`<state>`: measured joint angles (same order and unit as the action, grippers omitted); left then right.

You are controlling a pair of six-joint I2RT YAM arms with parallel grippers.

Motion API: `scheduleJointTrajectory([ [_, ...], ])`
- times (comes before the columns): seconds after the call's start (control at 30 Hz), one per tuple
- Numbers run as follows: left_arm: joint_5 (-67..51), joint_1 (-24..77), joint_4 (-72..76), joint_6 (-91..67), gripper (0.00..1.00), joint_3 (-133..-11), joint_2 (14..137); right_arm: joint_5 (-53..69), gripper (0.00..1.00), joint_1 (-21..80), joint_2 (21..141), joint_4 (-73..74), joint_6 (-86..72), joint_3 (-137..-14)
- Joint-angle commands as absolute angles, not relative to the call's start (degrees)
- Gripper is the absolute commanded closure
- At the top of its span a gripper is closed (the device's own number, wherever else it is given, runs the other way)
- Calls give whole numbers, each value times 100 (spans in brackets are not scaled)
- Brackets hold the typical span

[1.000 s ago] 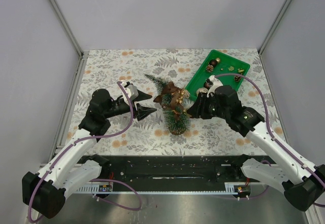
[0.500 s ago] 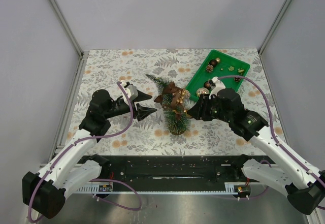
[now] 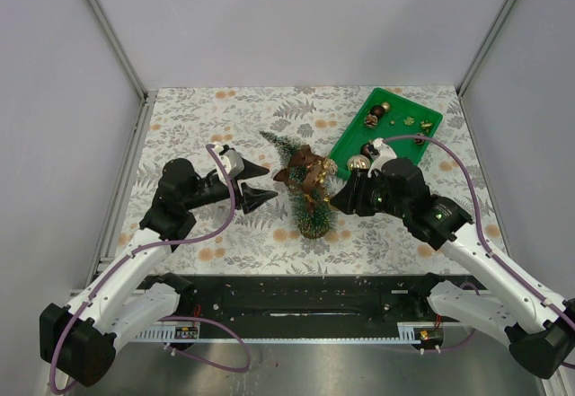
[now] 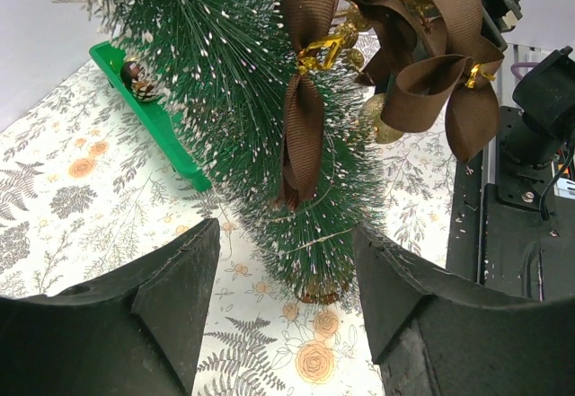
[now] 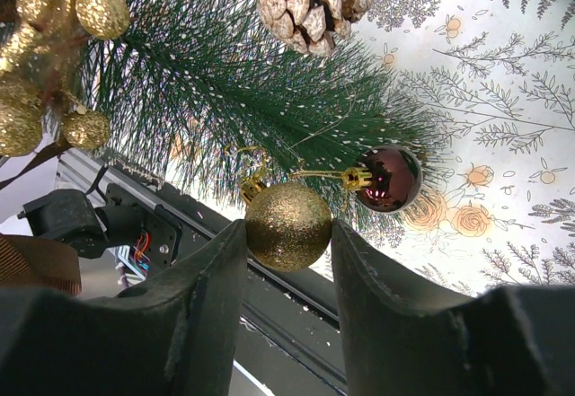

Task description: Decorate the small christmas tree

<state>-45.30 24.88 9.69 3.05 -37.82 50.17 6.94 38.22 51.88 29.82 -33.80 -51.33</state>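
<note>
The small christmas tree (image 3: 301, 200) stands on its round base on the patterned cloth, its tip pointing up and leaning to the back left. It carries brown ribbon bows (image 4: 304, 100), gold berries (image 5: 54, 64), a pine cone (image 5: 305, 1) and a dark red ball (image 5: 388, 179). My right gripper (image 3: 339, 200) is at the tree's right side, shut on a gold glitter ball (image 5: 287, 225) whose gold string lies among the lower branches. My left gripper (image 3: 269, 184) is open and empty just left of the tree, its jaws facing the trunk (image 4: 287, 270).
A green tray (image 3: 353, 136) lies at the back right with several small ornaments in it. It also shows in the left wrist view (image 4: 153, 118), holding a pine cone (image 4: 139, 82). The black base rail runs along the near table edge.
My right gripper has shifted slightly toward the near side along the tree's right, still holding the gold ball. The left arm has not moved.
</note>
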Motion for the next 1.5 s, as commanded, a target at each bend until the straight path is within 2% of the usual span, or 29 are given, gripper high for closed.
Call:
scheduleJointTrajectory([
  [0.0, -4693, 2470, 1336, 272, 36, -3771, 4904, 589, 50, 3885, 5150, 2892, -3445, -5133],
  [0.17, -4702, 2478, 1336, 281, 36, -3779, 4922, 563, 44, 3894, 5133, 2900, -3445, -5133],
  [0.67, -4693, 2470, 1345, 255, 36, -3762, 4869, 238, 41, 3894, 4922, 3330, -3375, -5326],
  [0.83, -4658, 2470, 1248, 308, 34, -3771, 4834, -228, 27, 3902, 4746, 3778, -3243, -5607],
  [0.9, -4623, 2470, 1169, 325, 28, -3788, 4790, -403, 18, 3902, 4720, 3902, -3191, -5748],
  [0.97, -4579, 2461, 933, 395, 22, -3823, 4738, -536, 1, 3902, 4728, 4016, -3147, -5871],
  [1.2, -4263, 2408, 10, 676, 2, -3990, 4474, -1396, 1, 3894, 4632, 4403, -3050, -6231],
  [1.47, -2902, 2356, -2308, 791, 1, -4797, 4710, -2513, 1, 3885, 4983, 4808, -2743, -6820],
])
